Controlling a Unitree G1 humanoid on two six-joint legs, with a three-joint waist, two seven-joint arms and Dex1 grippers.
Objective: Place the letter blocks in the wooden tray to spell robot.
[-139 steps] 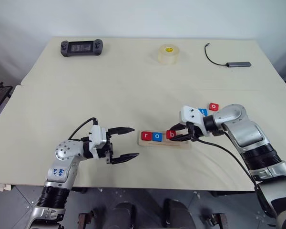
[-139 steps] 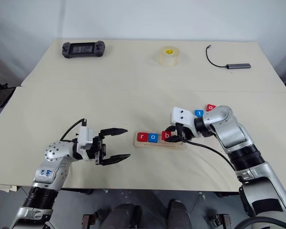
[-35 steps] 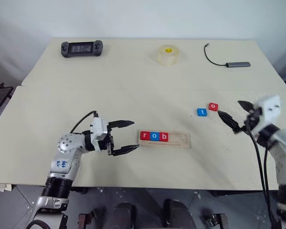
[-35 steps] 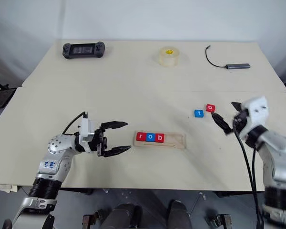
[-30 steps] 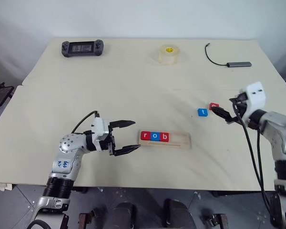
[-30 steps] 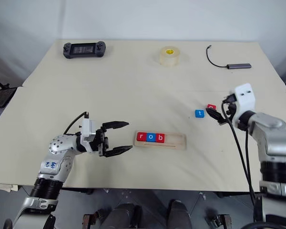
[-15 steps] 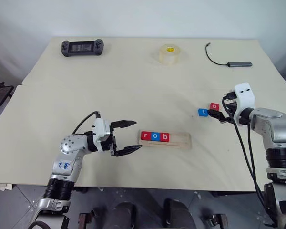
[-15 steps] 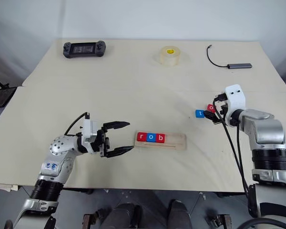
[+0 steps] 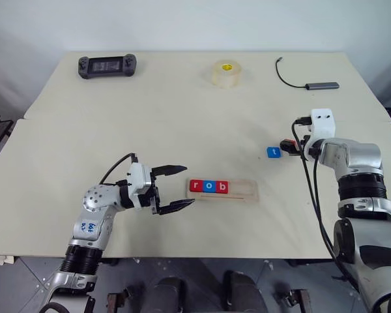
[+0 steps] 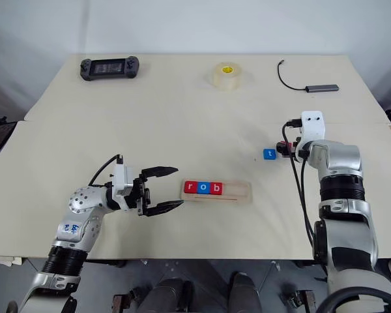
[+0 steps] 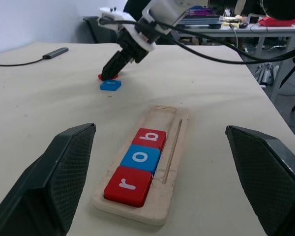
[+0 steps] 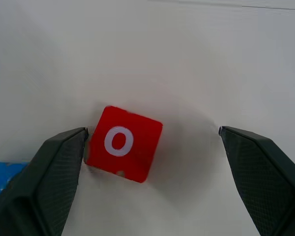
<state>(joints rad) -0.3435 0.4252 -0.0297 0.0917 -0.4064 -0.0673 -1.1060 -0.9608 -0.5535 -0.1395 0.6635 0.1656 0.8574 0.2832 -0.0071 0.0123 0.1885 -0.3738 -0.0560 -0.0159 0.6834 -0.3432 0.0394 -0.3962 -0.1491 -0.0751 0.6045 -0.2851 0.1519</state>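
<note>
The wooden tray (image 9: 223,190) lies on the cream surface (image 9: 182,117) near its front edge. Three letter blocks sit in its left part, touching in a row: a red r (image 9: 195,186), a blue o (image 9: 209,186) and a red b (image 9: 222,187); the right part of the groove is bare. Up at about 2 o'clock from the tray, well apart from it, lies the blue t block (image 9: 272,152), and just beside it at 3 o'clock the red o block (image 12: 123,143), flat on the surface.

The right gripper (image 12: 150,152) hangs over the red o block with its fingers spread wide on either side, one finger (image 12: 59,167) right at the block's edge, nothing gripped. The left gripper (image 9: 177,186) hovers just at 9 o'clock of the tray, pointing at its end, fingers wide apart and empty.

Along the far edge lie a handheld game console (image 9: 107,65) at 11 o'clock, a roll of clear tape (image 9: 226,72) at 12 o'clock and a USB hub with its cable (image 9: 313,81) at 1 o'clock.
</note>
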